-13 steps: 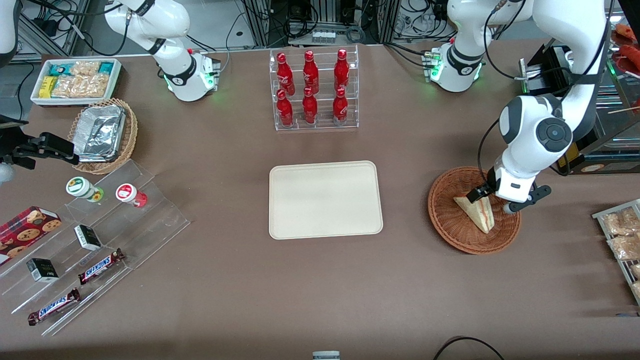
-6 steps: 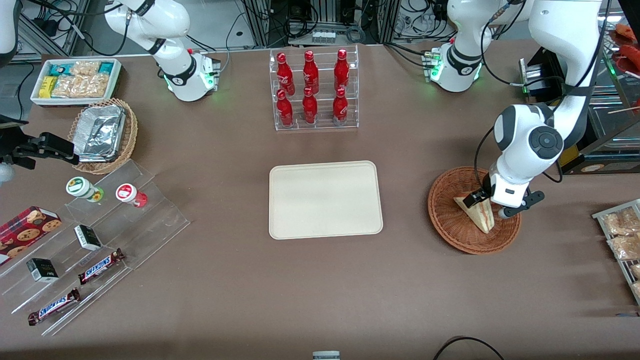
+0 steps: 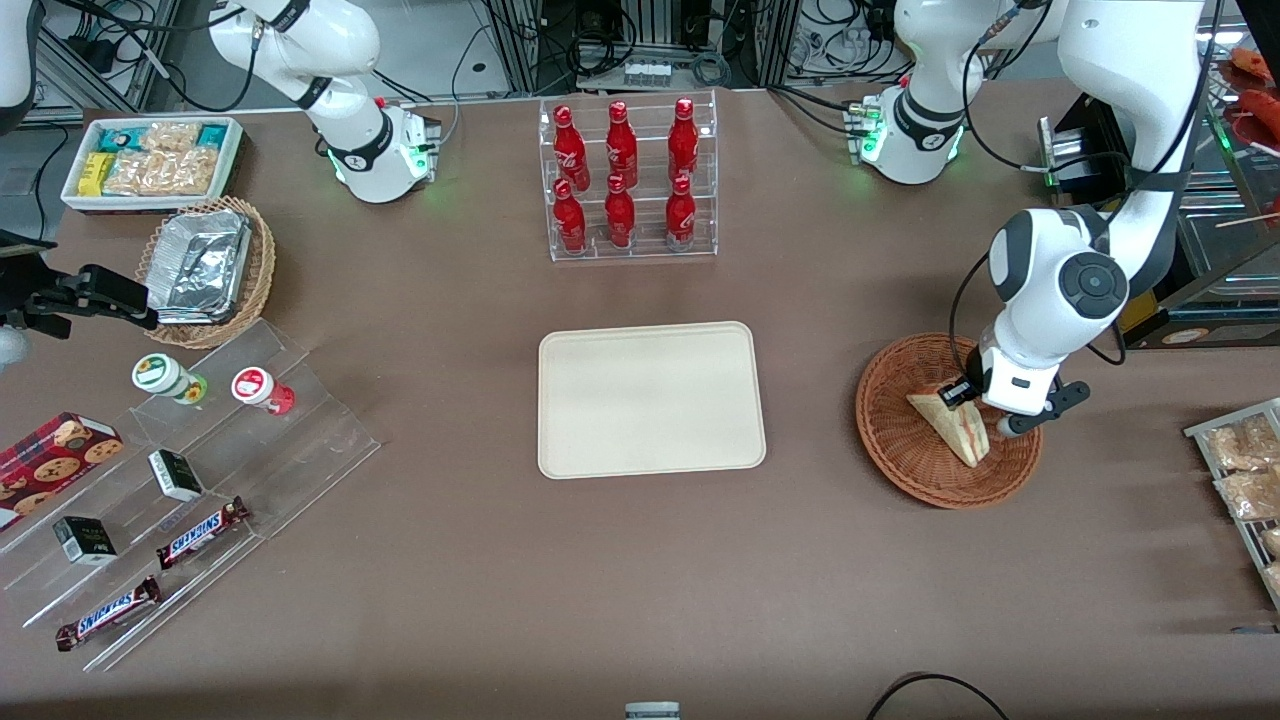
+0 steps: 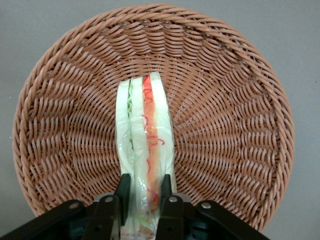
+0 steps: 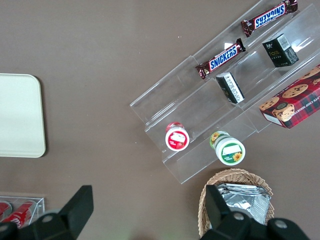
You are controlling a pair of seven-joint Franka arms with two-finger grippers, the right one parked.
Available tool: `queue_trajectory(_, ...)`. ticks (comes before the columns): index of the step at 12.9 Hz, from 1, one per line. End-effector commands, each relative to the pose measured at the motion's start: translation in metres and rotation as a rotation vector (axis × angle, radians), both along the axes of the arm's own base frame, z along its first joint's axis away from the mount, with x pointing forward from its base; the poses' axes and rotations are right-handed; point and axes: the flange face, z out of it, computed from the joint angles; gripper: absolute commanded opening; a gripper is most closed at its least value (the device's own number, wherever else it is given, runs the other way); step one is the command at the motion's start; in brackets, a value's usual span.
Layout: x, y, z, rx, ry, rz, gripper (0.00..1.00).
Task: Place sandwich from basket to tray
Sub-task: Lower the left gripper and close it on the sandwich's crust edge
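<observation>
One sandwich (image 4: 145, 145) sits in the basket (image 4: 225, 100), a slim wedge standing on edge, with pale white bread on the outsides and stripes of green and red-orange filling running along its cut face under a clear wrap. My end effector (image 4: 145, 200) is down inside the basket, and its two dark fingers (image 4: 122, 192) are closed against the bread on either side of the wedge's wider end, so I have hold of the sandwich. In the front view my end effector (image 3: 975, 405) is at the part of the wedge lying farther from the front camera, while the narrow tip points toward that camera. The basket (image 3: 890, 440) is round, shallow, reddish-brown wicker and rests on the brown surface (image 3: 600, 560). The cream tray (image 3: 650, 400) lies flat beside the basket, toward the parked arm's end, well apart from it.
</observation>
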Motion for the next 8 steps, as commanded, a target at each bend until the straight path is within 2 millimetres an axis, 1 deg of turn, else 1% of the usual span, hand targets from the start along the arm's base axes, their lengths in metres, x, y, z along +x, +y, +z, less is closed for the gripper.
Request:
queue_trajectory(1, 0.004, 0.002, 0.04, 0.021, 0.014, -0.003, 0.0)
queue_trajectory(3, 0.016, -0.01, 0.083, 0.039, 0.048, -0.025, 0.0)
queue_trajectory(4, 0.022, -0.024, 0.108, 0.047, 0.069, -0.048, 0.0)
queue_trajectory(5, 0.029, -0.04, 0.133, 0.05, 0.079, -0.073, 0.0)
queue_trajectory(6, 0.034, -0.062, 0.157, 0.051, 0.082, -0.108, 0.0)
queue_trajectory(8, 0.04, -0.1, 0.189, 0.038, 0.053, -0.169, 0.0)
